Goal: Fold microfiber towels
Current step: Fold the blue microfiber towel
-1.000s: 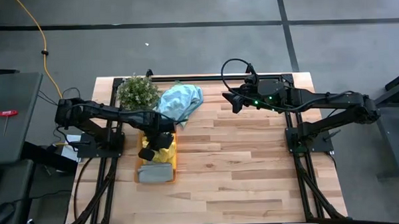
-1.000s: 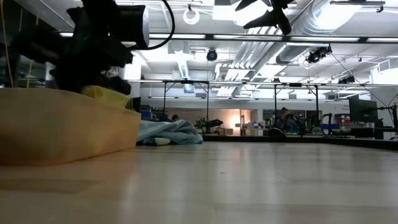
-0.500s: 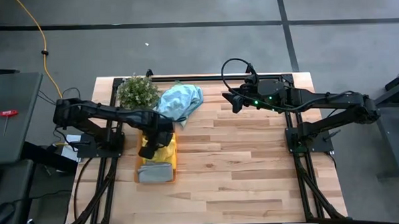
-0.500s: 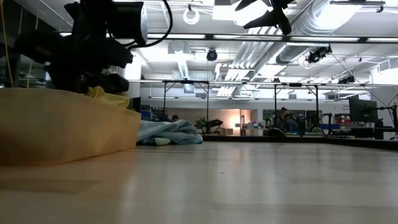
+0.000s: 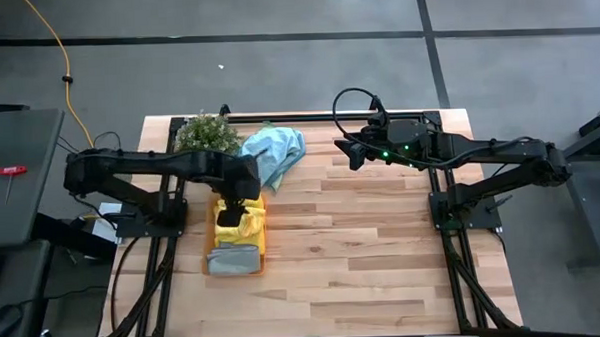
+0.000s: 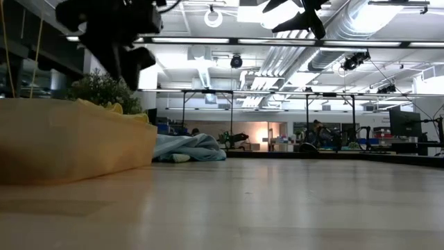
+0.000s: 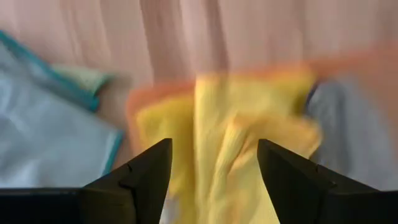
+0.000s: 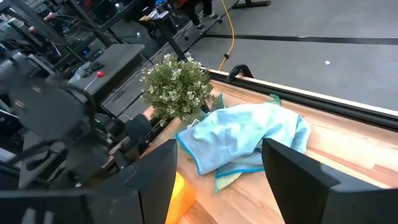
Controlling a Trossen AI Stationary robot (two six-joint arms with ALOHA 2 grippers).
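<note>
Item: orange tray [image 5: 210, 258], left part of the table [image 5: 384, 276], nearer than the heap of unfolded cloth. It serves as the collecting bin, so finished pieces sit together and out of the working area.

Contents: yellow towel [image 5: 238, 223] in the tray's far half, bunched rather than flat; grey towel [image 5: 233, 259] in the near half, touching it. In the left wrist view the yellow towel [image 7: 230, 143] fills the gap between the fingers, with grey at one side.

Item: left tool [image 5: 238, 198], above the tray's far end, just over the yellow towel. Jaws wide apart, gripping nothing; judged to be a release position, the cloth lying free below.

Item: light blue towel [image 5: 274, 152], crumpled at the far left of the table, beside the plant [image 5: 204, 133]; a pale green edge shows under it. Unfolded, likely the next piece.

Item: right tool [image 5: 347, 152], far side, right of the blue towel and apart from it. Jaws spread, empty; it faces the heap, placed to wait.
</note>
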